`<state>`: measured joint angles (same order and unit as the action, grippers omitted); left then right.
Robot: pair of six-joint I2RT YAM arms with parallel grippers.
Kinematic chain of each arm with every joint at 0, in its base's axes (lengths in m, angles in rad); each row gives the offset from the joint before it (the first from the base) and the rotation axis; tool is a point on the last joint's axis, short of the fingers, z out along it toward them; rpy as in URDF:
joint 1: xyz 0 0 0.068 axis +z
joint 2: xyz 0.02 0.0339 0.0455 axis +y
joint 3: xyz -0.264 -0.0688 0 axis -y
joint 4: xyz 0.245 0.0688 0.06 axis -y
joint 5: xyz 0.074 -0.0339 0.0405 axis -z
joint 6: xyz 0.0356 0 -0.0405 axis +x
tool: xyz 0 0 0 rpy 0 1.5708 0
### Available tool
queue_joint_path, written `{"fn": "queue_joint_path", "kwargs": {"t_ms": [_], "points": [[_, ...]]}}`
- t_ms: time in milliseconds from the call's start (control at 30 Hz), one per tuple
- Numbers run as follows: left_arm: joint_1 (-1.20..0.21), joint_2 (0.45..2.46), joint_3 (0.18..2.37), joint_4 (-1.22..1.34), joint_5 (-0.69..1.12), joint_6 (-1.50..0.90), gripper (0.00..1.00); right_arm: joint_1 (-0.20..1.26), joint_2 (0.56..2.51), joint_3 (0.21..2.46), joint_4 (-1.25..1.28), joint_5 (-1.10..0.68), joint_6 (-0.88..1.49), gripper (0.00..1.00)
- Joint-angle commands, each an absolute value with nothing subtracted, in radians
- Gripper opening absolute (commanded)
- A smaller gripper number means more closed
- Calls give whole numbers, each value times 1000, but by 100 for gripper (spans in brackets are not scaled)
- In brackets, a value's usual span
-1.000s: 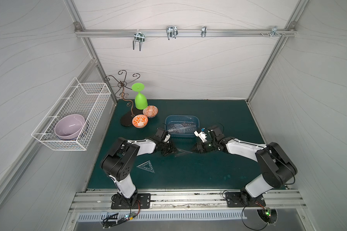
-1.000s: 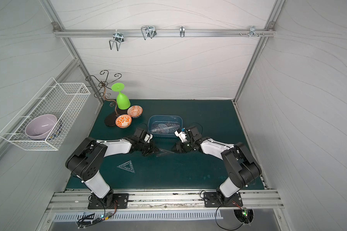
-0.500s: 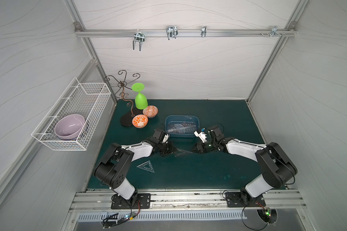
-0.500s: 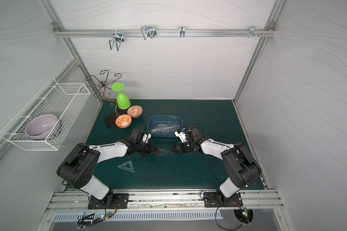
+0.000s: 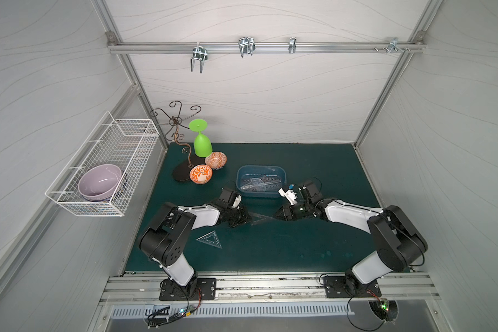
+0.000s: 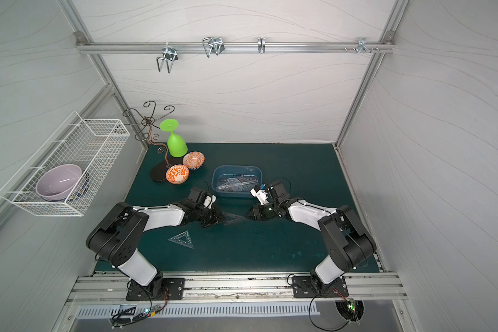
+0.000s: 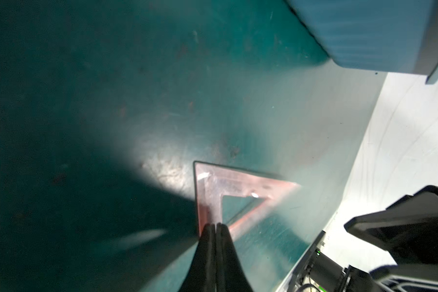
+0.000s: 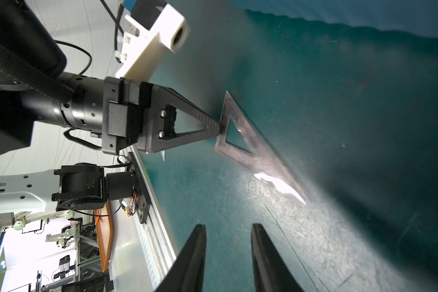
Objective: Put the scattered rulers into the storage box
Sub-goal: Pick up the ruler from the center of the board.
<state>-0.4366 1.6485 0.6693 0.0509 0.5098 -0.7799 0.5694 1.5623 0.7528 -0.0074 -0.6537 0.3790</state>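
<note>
Midway through clearing: several rulers [image 5: 259, 184] lie in the box [image 5: 256, 195], at 12 o'clock of the dark square [image 8: 263, 164]. Left tool [image 7: 215, 225], shut, bears its tips on the square's short side from 9 o'clock, probably to steady or tip a sheet too flat to pinch off the table [image 5: 299, 244]. Right tool [image 8: 228, 226], jaws apart and empty, faces the sharp end from 3 o'clock, likely to take it. A clear square [image 5: 210, 240] lies at 7 o'clock.
</note>
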Motion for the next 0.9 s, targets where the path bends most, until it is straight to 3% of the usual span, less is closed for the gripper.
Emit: {"fn": "queue_joint_path", "kwargs": {"t_ms": [0,267,433,600,867], "points": [[-421,1667,648,74,486,-771,6,574,1543,746,-3,-666,396,37],[-419,1674,634,77,480,-771,5,523,1585,739,-7,-658,461,57],[-419,1679,627,87,485,-775,5,479,1669,733,53,-739,543,59],[-419,1687,625,96,493,-781,4,479,1747,738,141,-807,609,57],[-419,1682,621,95,495,-779,4,503,1811,744,250,-850,687,42]]}}
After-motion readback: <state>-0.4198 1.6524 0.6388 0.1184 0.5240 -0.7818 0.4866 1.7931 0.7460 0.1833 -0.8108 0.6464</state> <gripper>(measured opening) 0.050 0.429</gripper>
